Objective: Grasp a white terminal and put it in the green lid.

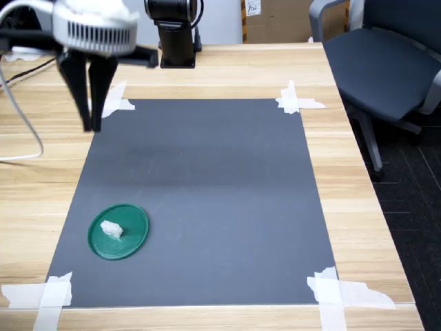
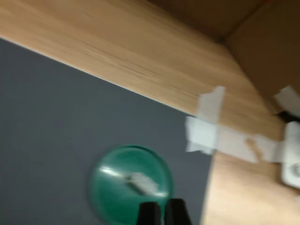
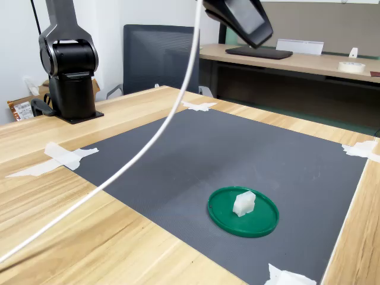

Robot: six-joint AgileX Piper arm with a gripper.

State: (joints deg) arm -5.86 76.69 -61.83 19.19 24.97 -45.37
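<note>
On the green lid (image 1: pixel 118 232), left of centre in the first exterior view: white terminal (image 1: pixel 111 229), lying flat, long axis running from upper left to lower right in the first exterior view. Lid positioned on grey mat (image 1: pixel 207 193) near its front-left corner. End effector (image 1: pixel 91 103) raised well above mat, fingers nearly together, empty.

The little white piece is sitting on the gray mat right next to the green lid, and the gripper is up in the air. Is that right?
Not quite. The white terminal is lying inside the green lid, not beside it on the mat; both exterior views show this. The gripper is indeed up in the air, away from the lid.
</note>
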